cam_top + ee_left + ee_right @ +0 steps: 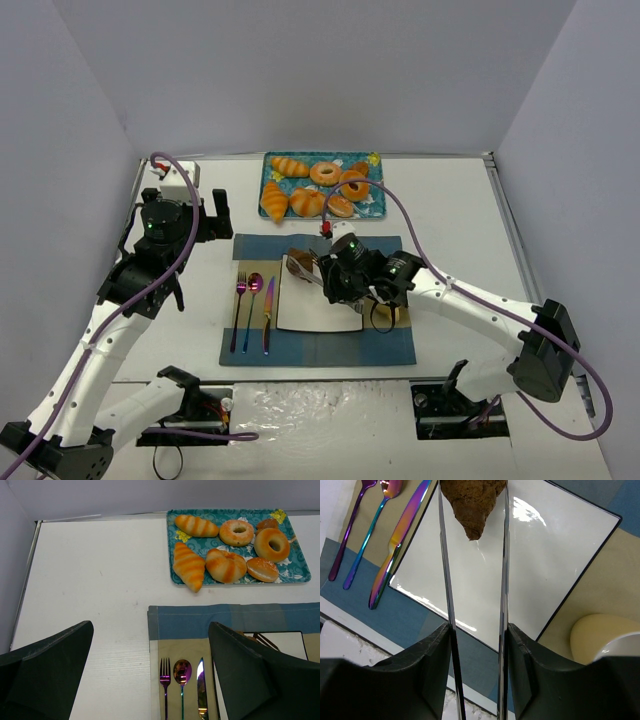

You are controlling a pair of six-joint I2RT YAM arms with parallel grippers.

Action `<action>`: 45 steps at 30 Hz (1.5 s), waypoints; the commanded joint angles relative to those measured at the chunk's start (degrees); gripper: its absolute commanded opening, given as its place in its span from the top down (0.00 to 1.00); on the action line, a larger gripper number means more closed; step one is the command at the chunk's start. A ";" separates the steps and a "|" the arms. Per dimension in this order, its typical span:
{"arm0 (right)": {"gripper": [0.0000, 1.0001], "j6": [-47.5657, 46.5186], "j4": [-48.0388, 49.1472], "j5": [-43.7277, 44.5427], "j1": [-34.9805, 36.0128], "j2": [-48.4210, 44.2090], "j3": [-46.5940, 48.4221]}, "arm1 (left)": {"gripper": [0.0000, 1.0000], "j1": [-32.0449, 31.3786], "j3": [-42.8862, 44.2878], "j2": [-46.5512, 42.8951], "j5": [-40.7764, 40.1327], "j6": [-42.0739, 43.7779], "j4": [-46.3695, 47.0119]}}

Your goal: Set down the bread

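Note:
The bread, a dark brown ridged pastry, is pinched between the tips of metal tongs. My right gripper is shut on the tongs. The bread hangs over the white square plate, near its far left corner. In the top view the bread sits at the tong tips, ahead of the right gripper and over the plate. My left gripper is open and empty over the table left of the placemat; its fingers frame the cutlery.
A teal tray of golden croissants and ring donuts stands at the back, also in the left wrist view. A fork, spoon and knife lie on the blue placemat. A cream cup stands right of the plate.

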 commanded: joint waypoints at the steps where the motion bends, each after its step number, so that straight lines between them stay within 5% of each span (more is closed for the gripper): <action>1: 0.98 1.20 2.46 3.51 1.20 0.79 -0.39 | 0.03 -0.39 1.26 0.29 -0.83 0.68 3.37; 45: 0.85 2.80 1.76 4.91 4.34 0.20 -1.47 | 0.03 -0.66 1.26 0.29 -1.31 0.94 3.23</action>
